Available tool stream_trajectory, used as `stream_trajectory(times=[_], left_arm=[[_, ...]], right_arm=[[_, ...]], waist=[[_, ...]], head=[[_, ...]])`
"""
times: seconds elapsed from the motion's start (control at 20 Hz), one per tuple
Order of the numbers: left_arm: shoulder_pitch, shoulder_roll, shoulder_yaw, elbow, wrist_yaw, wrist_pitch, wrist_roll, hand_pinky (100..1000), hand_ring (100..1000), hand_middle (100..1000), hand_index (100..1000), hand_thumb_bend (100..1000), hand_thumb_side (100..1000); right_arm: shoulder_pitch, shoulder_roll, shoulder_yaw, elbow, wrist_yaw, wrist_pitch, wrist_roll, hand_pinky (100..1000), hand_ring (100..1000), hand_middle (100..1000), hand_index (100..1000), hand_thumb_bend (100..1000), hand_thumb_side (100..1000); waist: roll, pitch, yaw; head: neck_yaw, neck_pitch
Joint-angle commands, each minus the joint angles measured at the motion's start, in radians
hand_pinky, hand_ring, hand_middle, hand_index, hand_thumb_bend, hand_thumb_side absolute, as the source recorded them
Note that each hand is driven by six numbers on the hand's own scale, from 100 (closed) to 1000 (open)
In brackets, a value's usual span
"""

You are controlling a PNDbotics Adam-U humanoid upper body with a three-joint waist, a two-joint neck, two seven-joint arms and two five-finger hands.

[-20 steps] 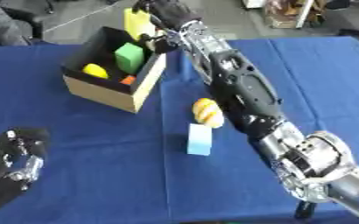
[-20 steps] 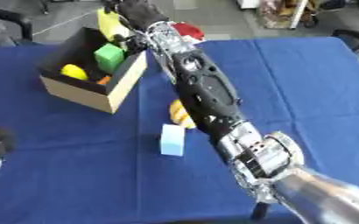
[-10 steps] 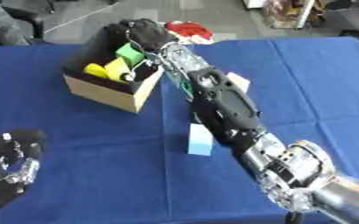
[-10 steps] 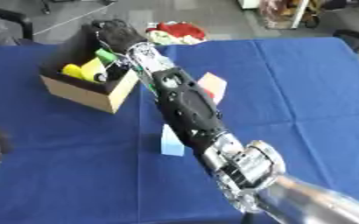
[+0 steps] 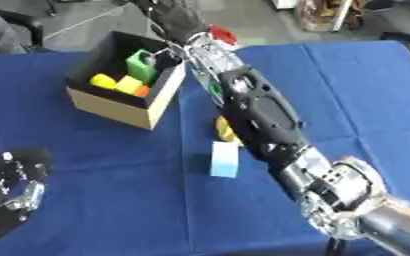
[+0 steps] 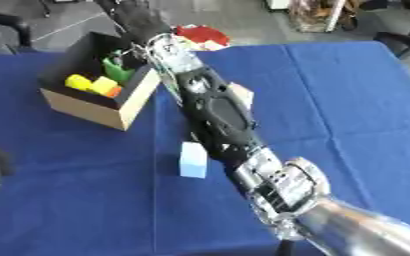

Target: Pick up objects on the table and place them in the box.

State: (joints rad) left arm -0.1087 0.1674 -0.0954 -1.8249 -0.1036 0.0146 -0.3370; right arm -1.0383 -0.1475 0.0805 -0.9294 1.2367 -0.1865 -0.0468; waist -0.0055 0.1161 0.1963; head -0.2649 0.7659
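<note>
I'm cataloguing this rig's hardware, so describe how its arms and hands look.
The right arm is a long black shell with silver metal joints, ending near the shoulder in a rounded silver housing. Its wrist is silver with thin wires showing, and the right hand is covered in black. The left hand, at the lower left corner, is black with silver metal fittings.

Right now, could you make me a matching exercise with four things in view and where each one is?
Things:
1. green block
2. light blue block
3. left hand
4. red object

Places:
A. lower left corner of the view
B. inside the cardboard box
C. beyond the far edge of the table, behind the right arm
D. on the blue cloth, near the middle

Pairs: 1-B, 2-D, 3-A, 4-C
</note>
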Motion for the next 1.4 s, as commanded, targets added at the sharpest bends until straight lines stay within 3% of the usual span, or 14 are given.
stream_trajectory(times=[0.05,0.2,0.35,0.5,0.65,0.8,1.0,1.25,1.4], left_arm=[[-0.003,0.018,0.012,-0.014,-0.003,0.001,0.009,736,660,653,728,100,277],[0.002,0.022,0.015,-0.013,-0.006,0.001,0.013,736,660,653,728,100,278],[0.005,0.023,0.016,-0.012,-0.008,0.001,0.013,736,660,653,728,100,280],[0.007,0.027,0.018,-0.011,-0.01,0.0,0.015,736,660,653,728,100,279],[0.009,0.027,0.019,-0.011,-0.01,0.001,0.017,736,660,653,729,100,280],[0.01,0.026,0.019,-0.01,-0.011,0.0,0.016,736,660,653,729,100,281],[0.01,0.026,0.02,-0.01,-0.011,0.001,0.017,736,659,653,729,100,280],[0.011,0.024,0.02,-0.01,-0.01,0.001,0.017,736,659,653,729,100,282],[0.011,0.024,0.02,-0.01,-0.009,0.001,0.018,736,658,653,729,100,285]], right_arm=[[0.011,-0.123,0.037,-0.073,-0.212,-0.096,0.173,889,790,753,928,401,245],[0.053,-0.225,0.07,-0.144,-0.383,-0.164,0.41,906,826,806,949,411,273],[0.103,-0.3,0.087,-0.192,-0.475,-0.153,0.605,917,850,849,960,425,316],[0.136,-0.332,0.089,-0.19,-0.502,-0.121,0.723,921,865,874,965,445,352],[0.151,-0.338,0.098,-0.154,-0.483,-0.107,0.79,927,885,910,980,469,368],[0.156,-0.325,0.099,-0.085,-0.436,-0.102,0.833,935,905,948,998,486,380],[0.153,-0.3,0.08,-0.005,-0.33,-0.082,0.827,944,934,980,1000,511,378],[0.144,-0.271,0.029,0.05,-0.164,-0.045,0.718,956,961,992,1000,544,352],[0.143,-0.262,0.005,0.081,-0.11,-0.027,0.664,935,943,974,996,540,352]], waist=[[-0.004,-0.03,-0.013],[-0.01,-0.035,-0.031],[-0.015,-0.038,-0.044],[-0.016,-0.04,-0.049],[-0.018,-0.042,-0.051],[-0.017,-0.042,-0.051],[-0.014,-0.041,-0.049],[-0.011,-0.041,-0.05],[-0.011,-0.04,-0.049]], head=[[0.016,0.004],[0.027,0.004],[0.035,0.004],[0.036,0.004],[0.037,0.004],[0.039,0.004],[0.039,0.004],[0.039,0.004],[0.037,0.004]])
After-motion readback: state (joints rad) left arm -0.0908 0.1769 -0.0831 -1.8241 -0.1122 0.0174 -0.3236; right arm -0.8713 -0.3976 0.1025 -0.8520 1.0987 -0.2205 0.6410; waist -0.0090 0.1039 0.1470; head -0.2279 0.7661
